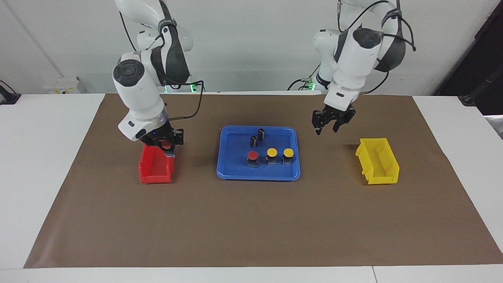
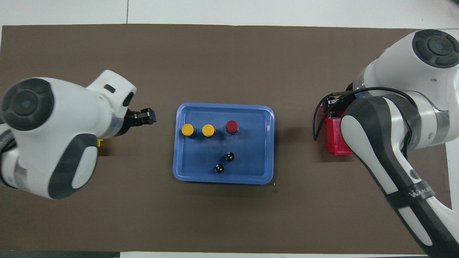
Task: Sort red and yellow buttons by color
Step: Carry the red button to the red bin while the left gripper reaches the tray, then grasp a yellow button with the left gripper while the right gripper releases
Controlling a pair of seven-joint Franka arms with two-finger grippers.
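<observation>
"WANJEE…" is readable on the right arm (image 2: 412,193), overhead only. Facing view alone shows right gripper (image 1: 168,146) clamping a red button (image 1: 167,146) above the red bin (image 1: 156,167); left gripper (image 1: 333,122) finger state unclear.

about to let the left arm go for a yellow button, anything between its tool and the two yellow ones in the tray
Nothing visible. The left tool hangs over bare mat between the blue tray and the yellow bin; the yellow buttons stand nearest that end, uncovered.

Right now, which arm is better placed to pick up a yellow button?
Left. The left gripper hangs over the mat between the tray and the yellow bin, close to the yellow buttons. The right gripper is over the red bin, shut on a red button.
</observation>
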